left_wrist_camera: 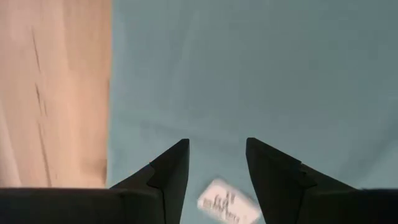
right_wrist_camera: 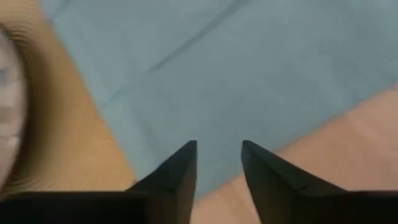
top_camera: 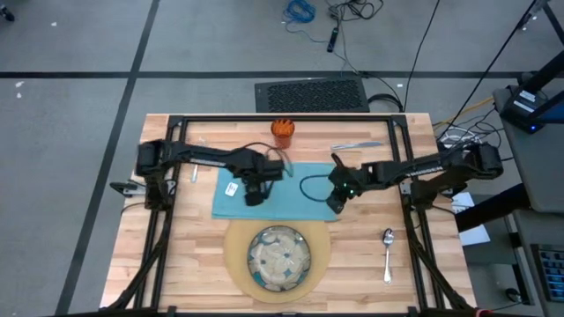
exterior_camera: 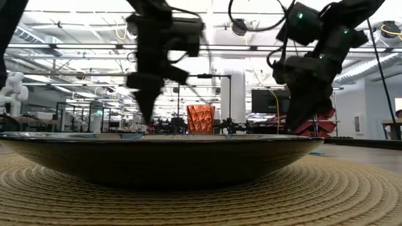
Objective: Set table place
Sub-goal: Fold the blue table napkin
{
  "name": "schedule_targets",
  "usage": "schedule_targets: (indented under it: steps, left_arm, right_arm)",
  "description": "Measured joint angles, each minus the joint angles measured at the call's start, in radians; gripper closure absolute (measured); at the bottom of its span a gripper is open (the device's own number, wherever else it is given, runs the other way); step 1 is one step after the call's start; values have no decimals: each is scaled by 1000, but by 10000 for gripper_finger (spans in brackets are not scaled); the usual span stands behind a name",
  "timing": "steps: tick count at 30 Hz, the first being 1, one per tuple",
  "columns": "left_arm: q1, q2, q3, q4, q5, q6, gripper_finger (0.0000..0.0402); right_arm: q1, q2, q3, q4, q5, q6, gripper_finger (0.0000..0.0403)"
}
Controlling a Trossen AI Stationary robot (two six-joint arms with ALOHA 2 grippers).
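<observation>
A teal napkin lies flat in the middle of the table, with a white label near its left edge. My left gripper is open just above the napkin's left part, and the label shows between its fingers. My right gripper is open over the napkin's right near corner. A patterned dish sits on the round tan mat at the near edge. An orange cup stands at the far side. In the low view both sets of fingertips show just above the dish's rim.
A knife lies at the far right of the table and a spoon at the near right. A small metal piece, likely the fork, lies left of the napkin. The black frame's bars run round the table top.
</observation>
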Motion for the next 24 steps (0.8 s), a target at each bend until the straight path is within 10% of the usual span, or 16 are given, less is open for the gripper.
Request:
schedule_targets:
  steps: [6,24]
  left_arm:
    - [-2,-129,-163,57,-16,-99,257]
    - [-40,-133,-387,250,37,-185,257]
  right_arm:
    - [7,32,0,137,19,-33,392]
    - [-96,209,-1,206,-15,-41,403]
